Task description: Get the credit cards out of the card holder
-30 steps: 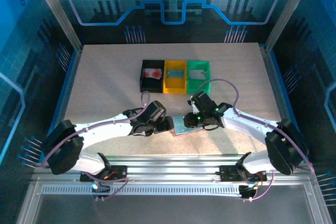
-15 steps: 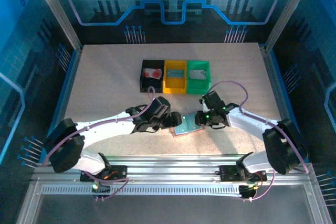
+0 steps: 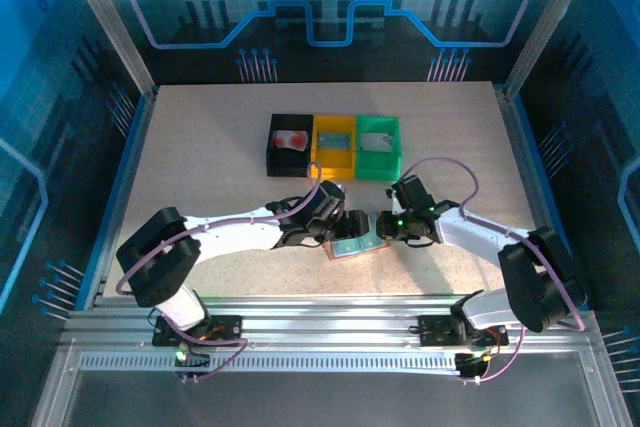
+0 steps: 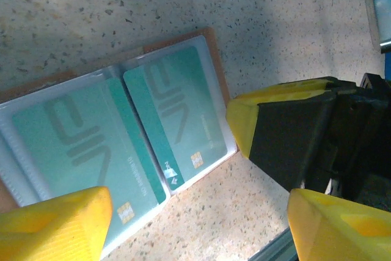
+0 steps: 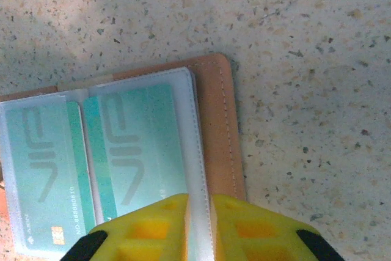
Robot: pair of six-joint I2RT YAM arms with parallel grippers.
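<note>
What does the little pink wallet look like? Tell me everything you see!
The card holder lies open and flat on the speckled table. Its cover looks like salmon-pink leather, with a line of stitching along the edge. Inside are clear plastic sleeves, and two teal-green cards sit side by side in them, at least one with a small gold chip. The right gripper has its yellow fingers slightly open around the edge of a clear sleeve, not yet pinching it.
</note>
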